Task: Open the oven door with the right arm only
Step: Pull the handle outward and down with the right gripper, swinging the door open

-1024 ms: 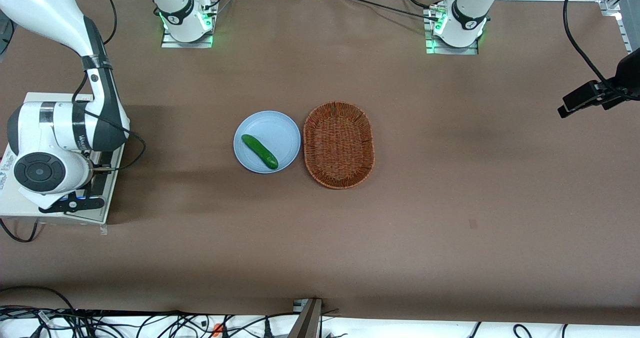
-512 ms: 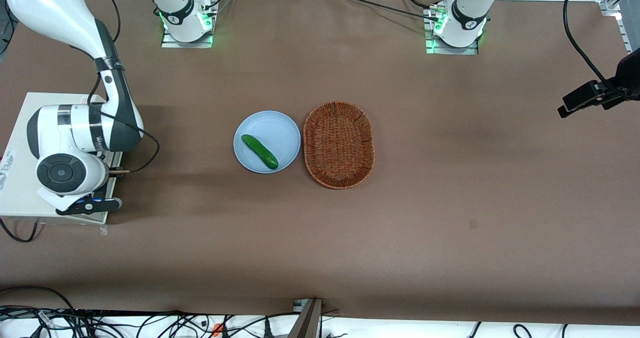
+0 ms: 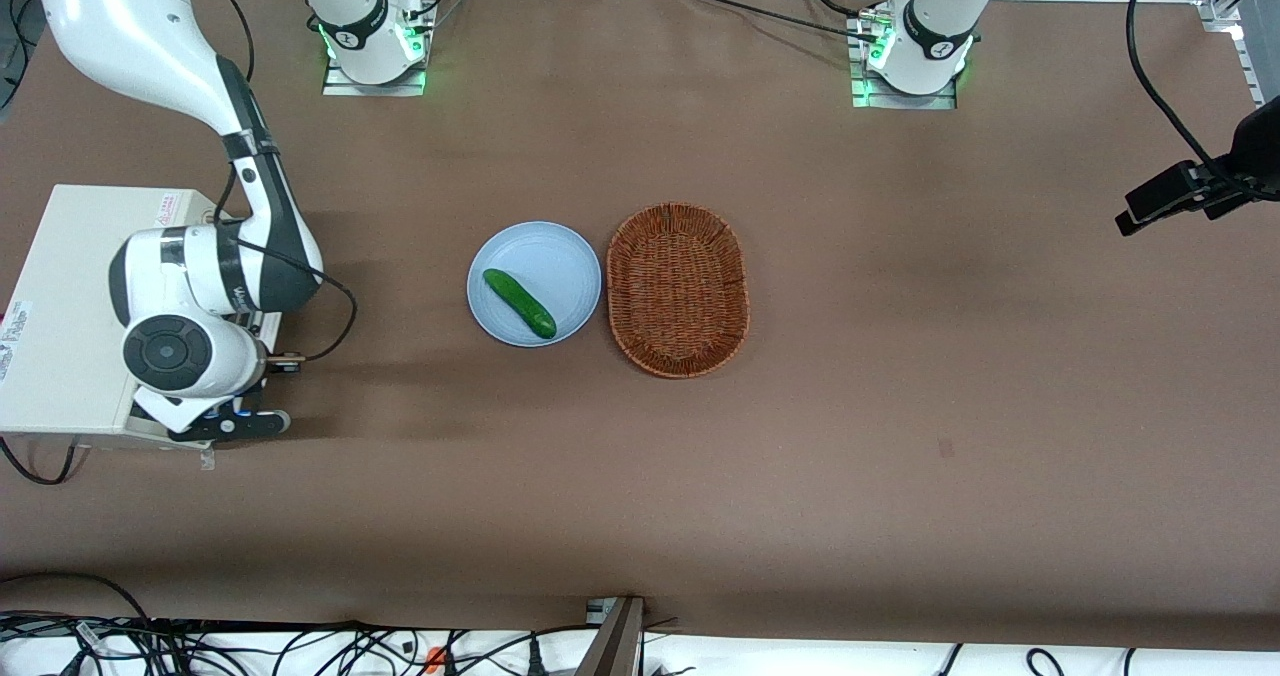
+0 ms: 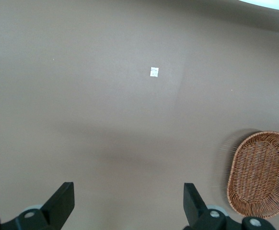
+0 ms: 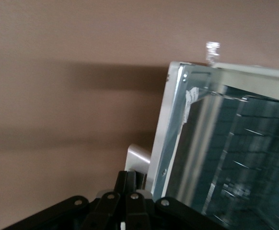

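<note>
We see the right arm (image 3: 200, 286) bent over the cream-white oven (image 3: 70, 306), which sits on the brown worktop (image 3: 900, 406) toward the working arm's end. Its claw (image 5: 130, 191) sits at the oven's front edge, with the fingers drawn together against the silver handle (image 5: 138, 159) of the oven door (image 5: 216, 158). The wrist view shows the door's metal frame and glass window tilted away from the oven body, partly open. Near the middle of the worktop a cucumber (image 3: 519, 303) lies on a pale blue plate (image 3: 560, 256), just beside a wicker basket (image 3: 678, 288).
</note>
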Action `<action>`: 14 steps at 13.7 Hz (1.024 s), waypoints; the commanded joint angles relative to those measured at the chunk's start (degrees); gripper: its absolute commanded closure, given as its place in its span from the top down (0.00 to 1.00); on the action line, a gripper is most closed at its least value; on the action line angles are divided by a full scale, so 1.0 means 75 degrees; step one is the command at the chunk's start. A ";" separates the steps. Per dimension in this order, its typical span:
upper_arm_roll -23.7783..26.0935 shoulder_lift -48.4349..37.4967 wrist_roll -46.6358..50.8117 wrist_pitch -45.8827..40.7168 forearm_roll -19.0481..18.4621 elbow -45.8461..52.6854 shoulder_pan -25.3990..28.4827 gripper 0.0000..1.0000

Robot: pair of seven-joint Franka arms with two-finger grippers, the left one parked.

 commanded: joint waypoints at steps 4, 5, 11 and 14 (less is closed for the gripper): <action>-0.0122 0.0572 0.0039 0.0844 0.0040 0.0155 -0.0100 0.00; -0.0122 0.0642 0.0039 0.0926 0.0145 0.0155 -0.0100 0.00; -0.0122 0.1065 -0.0007 0.1242 0.0484 0.0143 -0.0112 0.00; -0.0122 0.1135 0.0015 0.1255 0.0521 0.0120 -0.0112 0.00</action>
